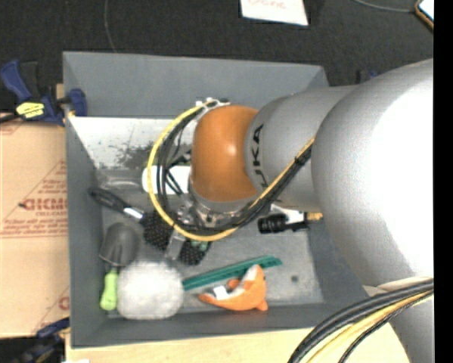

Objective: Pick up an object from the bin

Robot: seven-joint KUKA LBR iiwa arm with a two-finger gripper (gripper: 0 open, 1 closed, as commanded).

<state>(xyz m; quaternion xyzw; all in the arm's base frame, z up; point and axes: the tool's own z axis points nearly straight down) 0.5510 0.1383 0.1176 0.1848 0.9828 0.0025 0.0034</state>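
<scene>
claw (187,237): low over the middle of the bin floor, beneath the arm's orange cover; apart or together cannot be told. directly at it, a black bristly object (158,233), partly hidden. toward the near wall: a green stick (230,272), an orange toy (237,293), a white fluffy ball (150,290) and a grey rounded piece (120,244). right of the claw, a black marker (287,221). grey metal bin (196,82): floor scuffed and dark-speckled near the far left. surround: dark matting (173,13), with a white paper note (273,6) beyond the far rim.
</scene>
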